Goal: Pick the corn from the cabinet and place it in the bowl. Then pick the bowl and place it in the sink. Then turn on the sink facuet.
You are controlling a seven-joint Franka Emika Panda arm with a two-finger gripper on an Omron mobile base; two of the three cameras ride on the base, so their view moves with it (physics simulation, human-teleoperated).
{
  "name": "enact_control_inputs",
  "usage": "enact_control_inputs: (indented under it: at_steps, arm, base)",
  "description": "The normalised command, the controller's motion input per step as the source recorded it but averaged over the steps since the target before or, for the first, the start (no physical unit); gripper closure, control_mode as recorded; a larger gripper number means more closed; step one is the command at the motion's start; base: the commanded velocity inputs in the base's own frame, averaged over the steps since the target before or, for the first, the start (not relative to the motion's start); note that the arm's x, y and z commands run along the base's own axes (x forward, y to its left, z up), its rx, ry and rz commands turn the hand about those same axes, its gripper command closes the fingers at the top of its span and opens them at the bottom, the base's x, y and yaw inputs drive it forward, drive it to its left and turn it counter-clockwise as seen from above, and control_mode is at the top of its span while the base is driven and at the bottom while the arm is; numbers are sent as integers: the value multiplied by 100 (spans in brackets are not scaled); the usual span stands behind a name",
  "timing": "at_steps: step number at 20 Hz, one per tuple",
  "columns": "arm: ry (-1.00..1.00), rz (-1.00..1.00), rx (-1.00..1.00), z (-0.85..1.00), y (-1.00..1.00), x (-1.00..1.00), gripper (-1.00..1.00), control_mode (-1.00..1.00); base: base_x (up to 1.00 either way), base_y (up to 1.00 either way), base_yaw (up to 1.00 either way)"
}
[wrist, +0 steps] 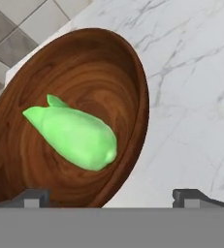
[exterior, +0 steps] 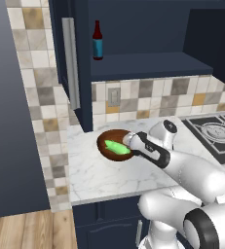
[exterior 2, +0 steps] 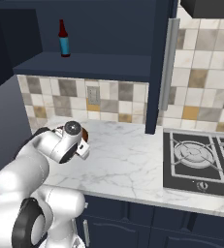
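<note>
The reddish-brown bowl (exterior: pixel 109 138) (wrist: pixel 84 63) sits on the marble counter below the open navy cabinet (exterior: pixel 148 63) (exterior 2: pixel 84 65). The green corn (exterior: pixel 118 147) (wrist: pixel 74 135) lies inside the bowl, free of any grip. My gripper (exterior: pixel 127 144) (wrist: pixel 113 197) hovers just over the bowl's right rim, open, with the dark fingertips (wrist: pixel 36 196) standing wide apart on either side of that rim. In the right base view my arm covers most of the bowl (exterior 2: pixel 85 131). The sink and its faucet are out of view.
A dark bottle with a blue label (exterior: pixel 98 41) (exterior 2: pixel 64 39) stands on the cabinet shelf. The cabinet door with its grey bar handle (exterior: pixel 70 63) (exterior 2: pixel 169 68) hangs open. A black stove (exterior: pixel 216 133) (exterior 2: pixel 200 162) lies to the right on the counter (exterior: pixel 99 175).
</note>
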Motion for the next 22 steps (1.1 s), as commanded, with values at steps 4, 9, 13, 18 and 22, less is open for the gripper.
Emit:
enact_control_inputs:
  at_steps: [4, 9, 13, 18, 22]
  arm:
    - [0, -1, 0, -24, 3, 11, -100, -100]
    - [0, -2, 0, -28, 10, 12, -100, -100]
    - [0, -1, 0, -25, 9, 4, 100, -100]
    - [0, -1, 0, -13, 4, 1, 100, -100]
    - [2, 0, 0, -5, 0, 0, 100, -100]
  base:
    - [0, 0, 0]
    - [0, 0, 0]
    - [0, 0, 0]
    - [0, 0, 0]
    - [0, 0, 0]
